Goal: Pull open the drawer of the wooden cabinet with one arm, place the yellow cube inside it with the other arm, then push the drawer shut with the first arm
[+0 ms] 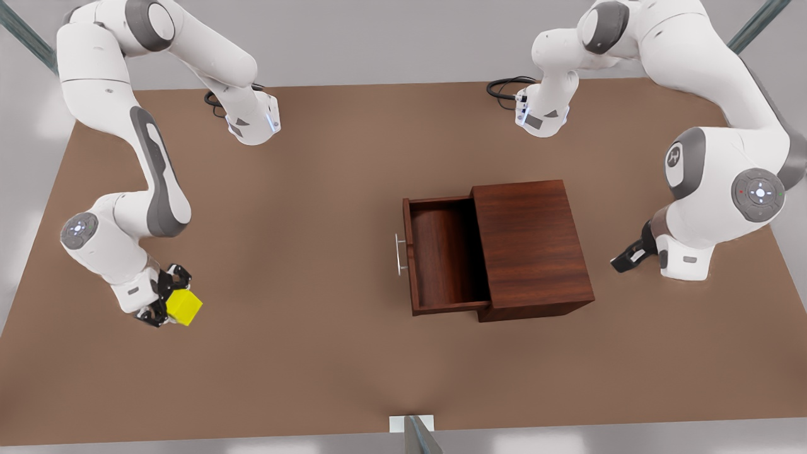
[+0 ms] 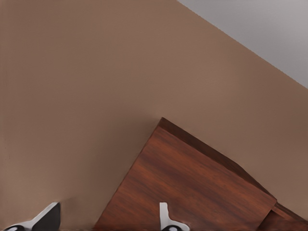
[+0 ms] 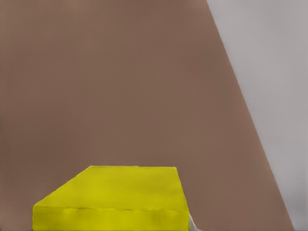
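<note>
The wooden cabinet [image 1: 533,243] stands right of the table's middle, and its drawer [image 1: 447,252] is pulled out toward the front view's left. The drawer is empty, with its silver handle [image 1: 400,254] in front. My left gripper [image 1: 627,257] hangs open just off the cabinet's closed end at the front view's right. In the left wrist view the cabinet [image 2: 192,192] lies past the spread gripper [image 2: 106,219]. My right gripper [image 1: 170,306] is shut on the yellow cube [image 1: 184,307] far off at the front view's left. The cube [image 3: 115,197] shows close up in the right wrist view.
The brown table [image 1: 315,189] is bare between the cube and the drawer. Black cables [image 1: 507,85] loop by the arm bases at the back edge. A small white bracket with a post [image 1: 413,432] sits at the front edge.
</note>
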### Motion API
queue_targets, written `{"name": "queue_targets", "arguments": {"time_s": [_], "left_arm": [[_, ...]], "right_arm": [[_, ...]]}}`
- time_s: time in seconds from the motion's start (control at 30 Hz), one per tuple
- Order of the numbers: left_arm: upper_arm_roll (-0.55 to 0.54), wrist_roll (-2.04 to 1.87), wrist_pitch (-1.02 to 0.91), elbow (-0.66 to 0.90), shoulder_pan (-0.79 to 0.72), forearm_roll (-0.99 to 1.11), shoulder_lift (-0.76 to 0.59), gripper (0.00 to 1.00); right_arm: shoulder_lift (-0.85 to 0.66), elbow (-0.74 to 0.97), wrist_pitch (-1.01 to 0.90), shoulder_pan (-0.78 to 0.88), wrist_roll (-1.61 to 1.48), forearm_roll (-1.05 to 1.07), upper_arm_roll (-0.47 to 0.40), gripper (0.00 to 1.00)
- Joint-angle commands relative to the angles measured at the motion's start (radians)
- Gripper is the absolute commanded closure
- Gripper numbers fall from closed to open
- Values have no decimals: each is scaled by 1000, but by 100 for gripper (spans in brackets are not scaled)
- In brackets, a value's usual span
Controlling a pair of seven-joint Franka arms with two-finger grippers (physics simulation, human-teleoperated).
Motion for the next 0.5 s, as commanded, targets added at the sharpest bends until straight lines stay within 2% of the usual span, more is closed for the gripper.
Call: {"name": "queue_targets", "arguments": {"time_s": [0.0,0.1,0.13,0.17,0.2,0.23,0.37,0.43,0.47], "left_arm": [[1,716,236,-189,-2,-12,-119,0],[2,669,180,-178,-1,-8,-111,0],[2,575,178,-178,7,-21,-108,7],[4,393,180,-176,15,-74,-98,46],[4,241,175,-178,10,-78,-90,78],[2,-63,175,-176,-1,-106,-84,79],[2,-319,164,-179,10,-180,-50,79],[6,-381,174,-178,12,-204,-45,79],[6,-396,172,-179,6,-203,-41,79]], "right_arm": [[2,112,-293,69,415,19,26,39],[5,252,-426,244,698,16,24,39],[11,276,-436,307,798,16,24,39],[25,305,-477,382,910,10,24,39],[49,361,-502,445,1008,-20,22,39],[80,416,-522,543,1165,-40,16,39],[217,580,-526,749,1404,-77,4,38],[270,641,-514,865,1502,-100,-49,38],[289,677,-512,936,1521,-100,-106,38]]}}
